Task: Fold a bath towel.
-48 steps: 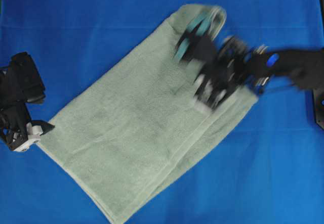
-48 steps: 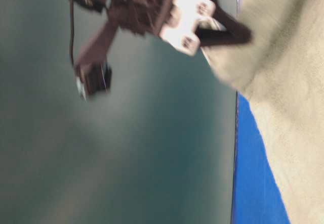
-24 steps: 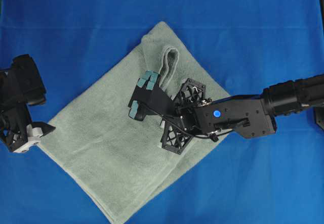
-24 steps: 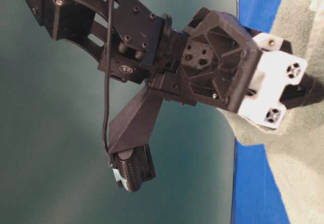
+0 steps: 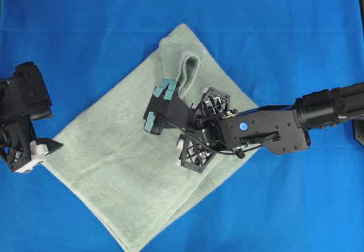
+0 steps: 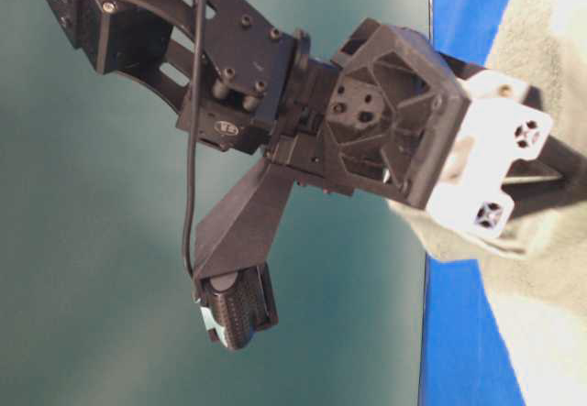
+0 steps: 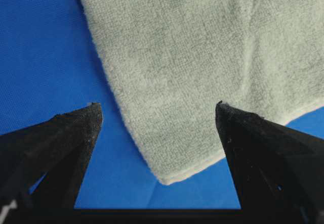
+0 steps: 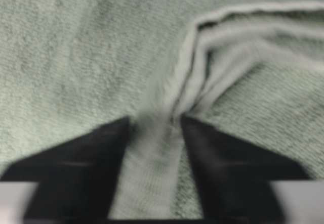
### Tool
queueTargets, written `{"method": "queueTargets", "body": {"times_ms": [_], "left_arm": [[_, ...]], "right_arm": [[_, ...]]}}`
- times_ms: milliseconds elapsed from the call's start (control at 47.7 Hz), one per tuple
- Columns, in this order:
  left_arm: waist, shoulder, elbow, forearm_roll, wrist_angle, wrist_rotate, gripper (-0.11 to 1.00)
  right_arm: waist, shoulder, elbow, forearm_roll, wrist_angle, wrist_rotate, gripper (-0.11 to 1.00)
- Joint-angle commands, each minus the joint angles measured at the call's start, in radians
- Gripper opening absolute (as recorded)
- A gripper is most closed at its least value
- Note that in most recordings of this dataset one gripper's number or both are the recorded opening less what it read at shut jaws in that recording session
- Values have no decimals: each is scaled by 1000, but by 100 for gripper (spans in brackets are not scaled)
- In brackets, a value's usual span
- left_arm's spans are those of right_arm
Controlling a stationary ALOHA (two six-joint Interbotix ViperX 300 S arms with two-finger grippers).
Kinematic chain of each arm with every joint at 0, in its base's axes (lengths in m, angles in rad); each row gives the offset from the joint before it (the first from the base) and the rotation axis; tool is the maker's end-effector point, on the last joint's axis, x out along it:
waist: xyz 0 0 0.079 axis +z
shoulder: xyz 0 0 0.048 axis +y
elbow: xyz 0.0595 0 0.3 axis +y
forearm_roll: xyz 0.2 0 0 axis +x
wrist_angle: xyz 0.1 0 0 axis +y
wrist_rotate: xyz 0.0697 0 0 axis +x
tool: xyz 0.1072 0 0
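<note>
The left hand (image 7: 157, 115) hangs wide open at the left edge of the surface (image 5: 85, 24), its fingers (image 7: 76, 128) straddling the towel's near corner without touching it; it holds nothing.

The towel (image 5: 114, 155) lies spread diagonally across the middle of the blue surface, folded over, with a raised ridge of bunched cloth near its far corner.

The right hand (image 5: 160, 105) reaches over the towel's middle. In its wrist view the blurred fingers (image 8: 86, 153) flank the ridge's lower end, and I cannot tell whether they grip it.
</note>
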Motion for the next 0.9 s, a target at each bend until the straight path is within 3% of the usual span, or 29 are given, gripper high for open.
{"method": "queueTargets", "body": {"times_ms": [0,63,231,357,420,525,629,671,734,881], "left_arm": [[2,-2,-29,5,-15,14,86],[0,-2,-29,5,-34,35,86],[-2,-3,-31,5,-95,100,86],[-46,0,-31,5,-178,198,86],[-94,0,-31,5,-224,279,86],[-196,12,-31,5,-282,472,86],[-258,31,-41,2,-311,660,86],[-265,41,-48,-2,-318,706,86],[-267,61,-61,-3,-325,738,86],[-268,150,-103,-3,-325,741,85]], "right_arm": [[12,-23,-21,-5,-9,-9,63],[26,-34,-31,-5,-25,-28,69],[55,-86,-34,-5,-52,-57,64],[60,-127,-14,-5,-51,-55,64],[60,-144,2,-6,-52,-54,64],[55,-163,21,-17,-52,-51,64],[51,-169,31,-26,-52,-49,64],[46,-169,32,-29,-52,-49,64],[43,-169,32,-34,-52,-49,64],[34,-169,32,-41,-52,-49,64]]}}
